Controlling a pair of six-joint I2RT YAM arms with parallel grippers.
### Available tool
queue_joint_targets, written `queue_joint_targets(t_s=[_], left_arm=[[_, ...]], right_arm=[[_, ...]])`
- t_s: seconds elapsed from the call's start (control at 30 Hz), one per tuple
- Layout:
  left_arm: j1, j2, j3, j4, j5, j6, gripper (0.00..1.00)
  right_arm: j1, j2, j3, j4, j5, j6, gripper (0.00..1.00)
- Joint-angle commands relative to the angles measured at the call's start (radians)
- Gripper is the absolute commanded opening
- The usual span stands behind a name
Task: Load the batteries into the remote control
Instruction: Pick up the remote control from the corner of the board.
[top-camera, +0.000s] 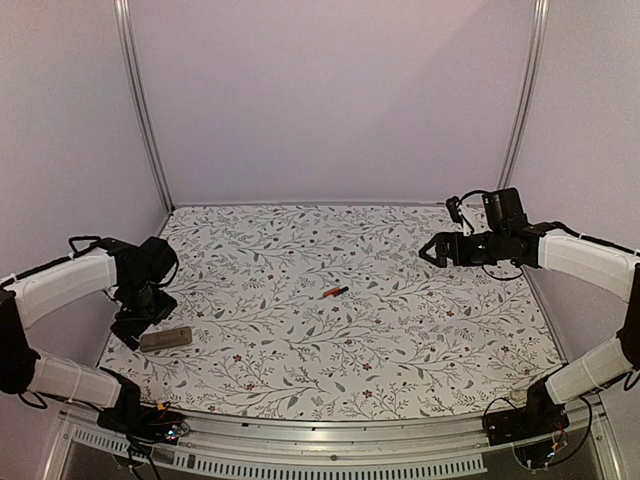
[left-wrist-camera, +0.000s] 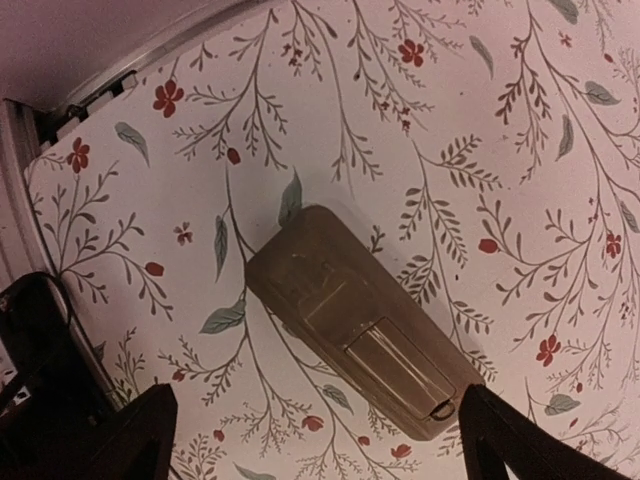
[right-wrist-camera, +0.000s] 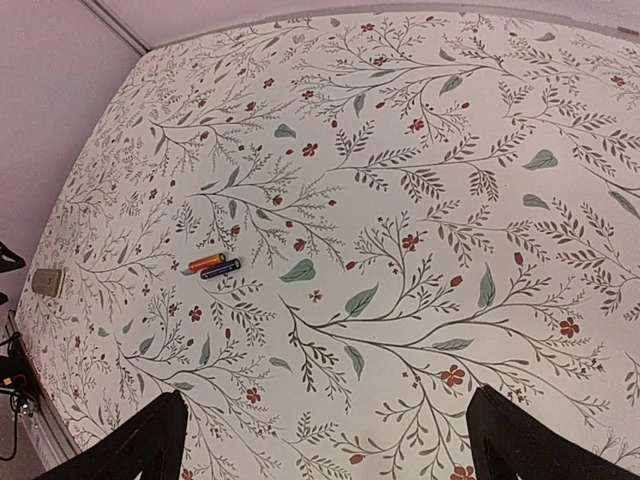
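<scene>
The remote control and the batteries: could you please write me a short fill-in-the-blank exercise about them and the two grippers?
1. In the right wrist view, ____ batteries lie side by side.
2. The left gripper hovers over the remote control with its jaws ____.
3. The right gripper holds ____.
Missing words: two; open; nothing.

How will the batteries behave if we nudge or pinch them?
Likely to roll: the batteries are thin cylinders lying on their sides on the flat table. They lie side by side, seemingly touching, so a pinch on one may well shove the other away. They look rigid and tiny, so probably light and easy to knock.
</scene>
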Motion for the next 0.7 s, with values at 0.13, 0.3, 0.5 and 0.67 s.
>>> queue_joint_targets(t_s=[0.13, 0.3, 0.5, 0.67], left_arm=[[0.026, 0.105, -0.046, 0.244, 0.08, 0.03, 1.0], [0.035, 0.199, -0.038, 0.282, 0.124, 0.036, 1.0], [0.036, 0.261, -0.045, 0.321, 0.153, 0.028, 0.98], [0.038, 0.287, -0.037, 0.342, 0.137, 0.036, 0.91]], right_arm=[[0.006, 0.004, -0.003, -0.004, -0.01, -0.012, 0.99], [0.005, 0.013, 0.006, -0.019, -0.007, -0.021, 0.99], [0.005, 0.028, 0.016, -0.028, -0.001, -0.028, 0.99], [0.005, 0.039, 0.029, -0.033, 0.005, -0.033, 0.99]])
